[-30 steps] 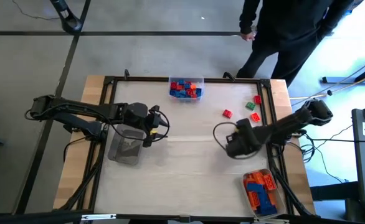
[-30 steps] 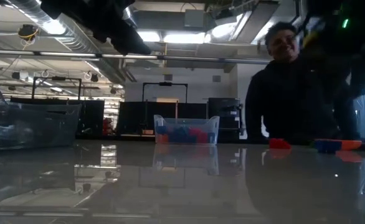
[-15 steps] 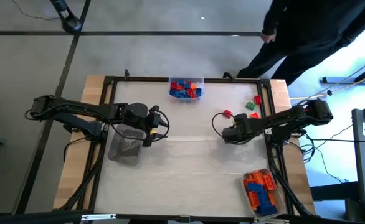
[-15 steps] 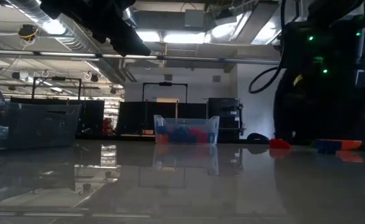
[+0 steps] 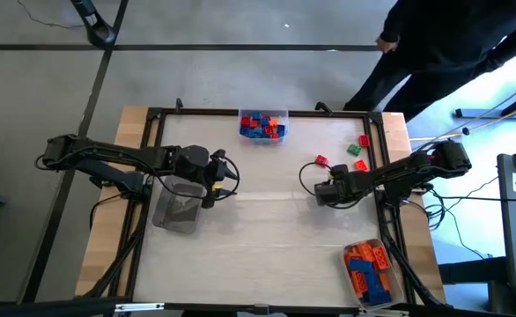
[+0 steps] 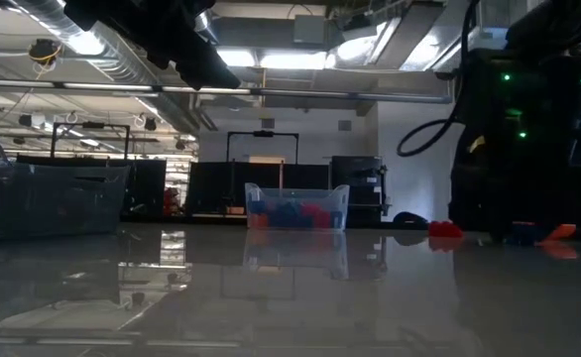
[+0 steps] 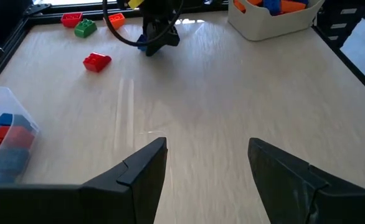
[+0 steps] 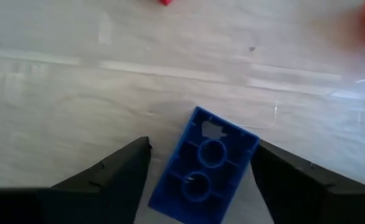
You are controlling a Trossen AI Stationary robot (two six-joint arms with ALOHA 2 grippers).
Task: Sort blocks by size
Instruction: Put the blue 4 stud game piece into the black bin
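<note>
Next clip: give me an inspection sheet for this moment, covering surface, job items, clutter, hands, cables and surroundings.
Surface: pale wooden table inside a dark frame.
Job's things: a blue block lies underside up between the right hand's fingers; a loose red block, a green block and two more red ones near the far right corner; blocks fill the far tray and the near right tray.
Clutter: nothing seen.
Hands: left hand open, over bare table just right of the empty clear tray; right hand low at the table, fingers either side of the blue block, contact unclear.
Cables: a loop at each wrist.
Surroundings: a person stands beyond the far right corner.
</note>
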